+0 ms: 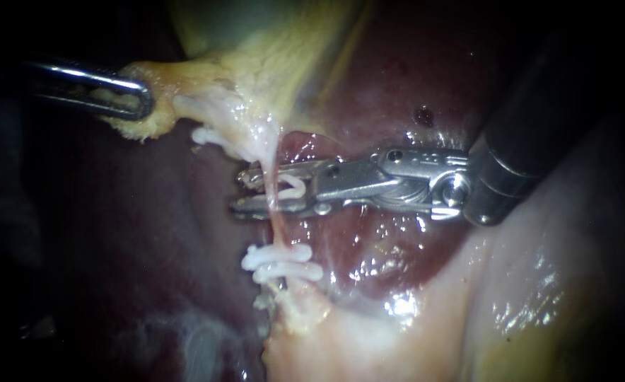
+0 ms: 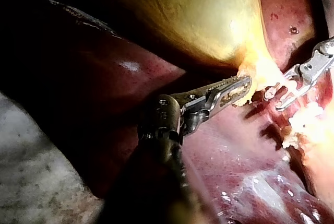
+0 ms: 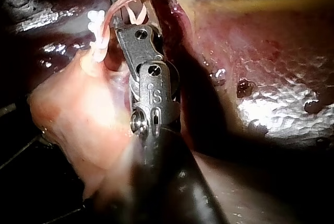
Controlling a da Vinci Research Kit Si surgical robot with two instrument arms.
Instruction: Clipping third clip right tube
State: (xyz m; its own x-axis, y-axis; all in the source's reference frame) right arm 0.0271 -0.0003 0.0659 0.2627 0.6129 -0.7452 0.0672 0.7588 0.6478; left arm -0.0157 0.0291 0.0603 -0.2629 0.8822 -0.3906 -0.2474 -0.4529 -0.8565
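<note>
Two slender metal instruments meet over a glossy dark red liver (image 1: 397, 92), seen close up through the endoscope. A yellow-green gallbladder (image 1: 256, 28) lies at the top of that view. Its neck narrows into pale yellow fatty tissue (image 1: 185, 85).

The left instrument (image 1: 136, 99) comes in from the left edge. Its jaws are clenched on the outer edge of that yellow fatty tissue. The left wrist view shows the same hold, with yellow tissue pinched between the toothed jaws.

A thin pink tube (image 1: 281, 228) runs down from the fatty tissue towards a pale pink mound of tissue (image 1: 510, 297) at the lower right.

The right instrument (image 1: 240, 192) has a dark shaft and a silver hinged tip, and comes in from the upper right. Its jaws stand apart behind the tube, about midway along its length. The tube passes in front of them. A small curved white clip (image 1: 293, 187) sits inside the jaws, just beside the tube. Whether it touches both jaws cannot be told.

A pair of white clips (image 1: 284, 263) sits across the tube below the jaws, one just under the other. A single white clip (image 1: 205, 136) lies above the jaws, at the lower edge of the fatty tissue. The right wrist view shows the tube crossing in front of the open jaws, with white clips beside them.
</note>
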